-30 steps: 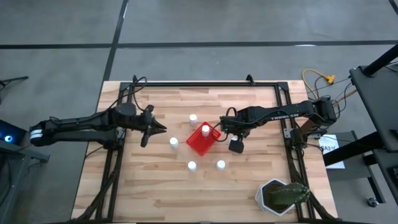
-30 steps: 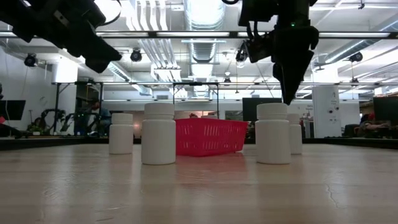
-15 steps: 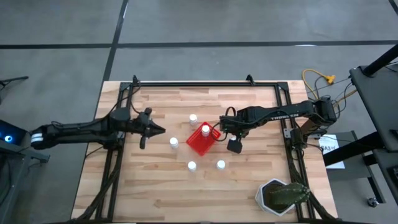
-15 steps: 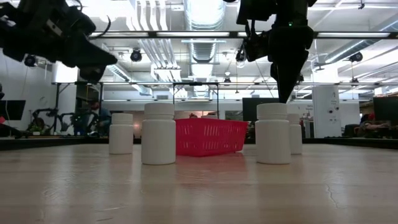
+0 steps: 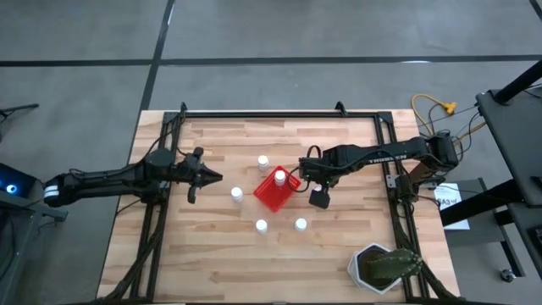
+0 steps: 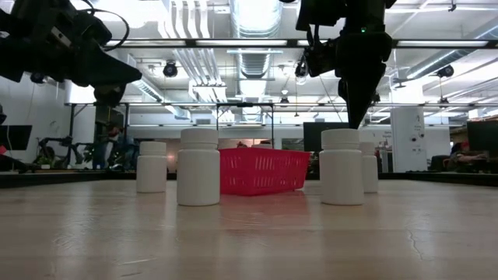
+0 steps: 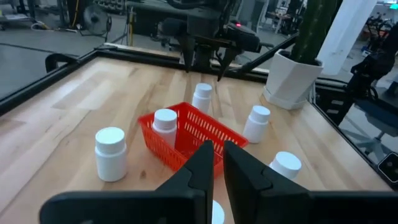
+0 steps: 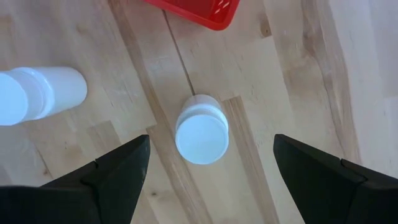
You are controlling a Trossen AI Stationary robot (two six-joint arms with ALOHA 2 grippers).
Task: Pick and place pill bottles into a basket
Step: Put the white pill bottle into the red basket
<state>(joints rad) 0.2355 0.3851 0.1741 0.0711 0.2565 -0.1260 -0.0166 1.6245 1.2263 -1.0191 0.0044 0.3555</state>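
Right gripper (image 8: 205,155) poised wide open, directly above upright bottle (image 8: 201,129), cap-up beside basket (image 8: 199,12); left gripper (image 7: 214,163) shut, empty, farther off.

Lighting is even and diffuse in the high view; the pale wooden slatted table (image 5: 220,254) shows no hard shadows and no glare. In the low view, long ceiling light fixtures (image 6: 253,15) at 12 o'clock burn out to white, leaving both dark arms as backlit silhouettes. A soft sheen lies on the near table surface, which is out of focus. The small white cylindrical pill bottles (image 6: 198,167) stand sharp. In the left wrist view the background room is soft. In the right wrist view, faint shadows fall beside the bottles.
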